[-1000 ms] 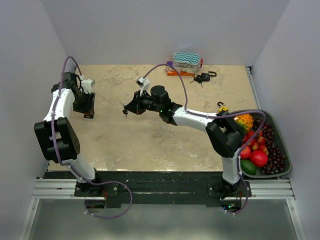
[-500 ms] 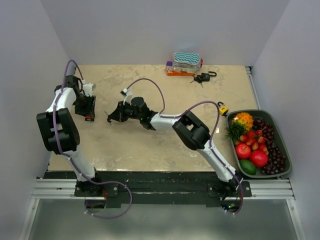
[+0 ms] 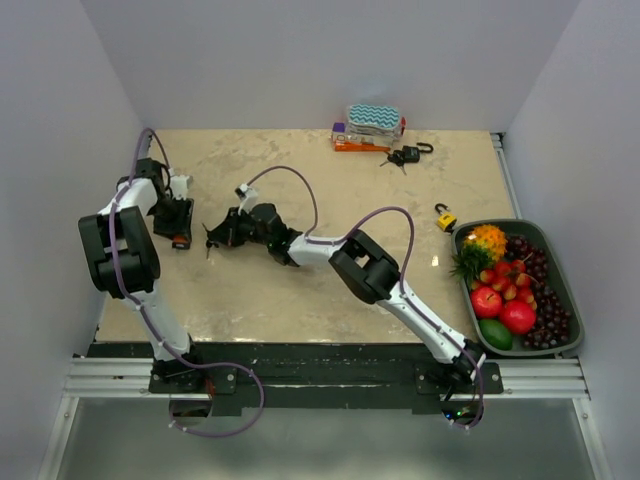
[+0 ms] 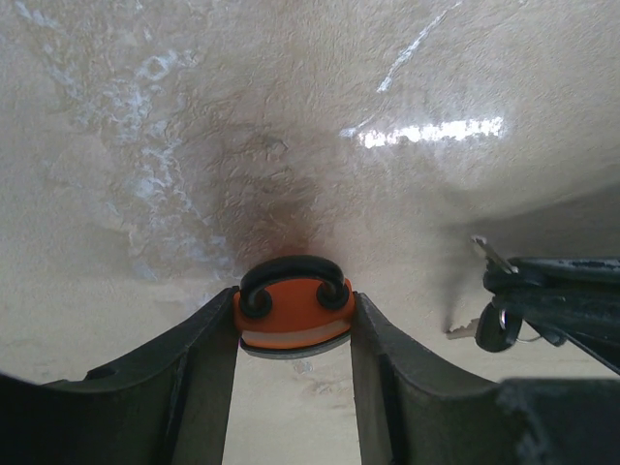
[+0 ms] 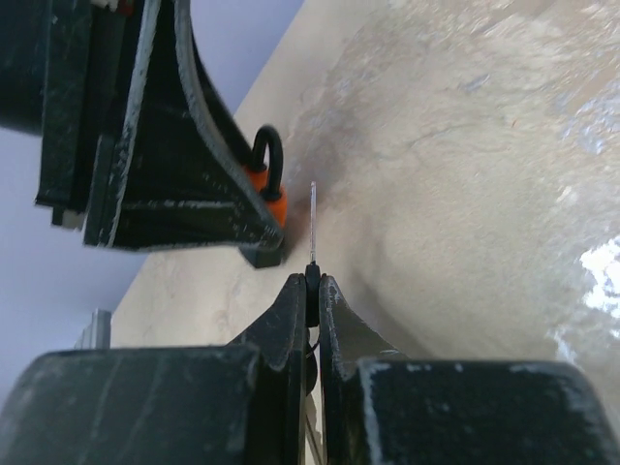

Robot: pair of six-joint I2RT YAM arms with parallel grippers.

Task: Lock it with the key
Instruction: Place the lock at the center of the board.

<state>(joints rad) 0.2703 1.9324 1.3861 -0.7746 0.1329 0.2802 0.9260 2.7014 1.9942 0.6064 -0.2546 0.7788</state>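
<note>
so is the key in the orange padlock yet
Out. The key, pinched in the right end effector, sits beside the orange padlock, not inside it.

You are pinching the key (image 5: 313, 228) in the right gripper (image 5: 312, 286), its thin blade lying edge-on just beside the orange padlock (image 5: 275, 203). The left gripper (image 5: 262, 232) is clamping that padlock, its black shackle (image 5: 269, 150) showing, over the marbled table (image 5: 465, 194).

The top view is lit brightly and evenly from above, with soft shadows cast on the table (image 3: 300, 290). In the left wrist view, a glare streak and a dark shadow beyond the padlock (image 4: 291, 312) are seen. In the right wrist view, the right gripper's (image 5: 312, 278) near parts are blurred.
</note>
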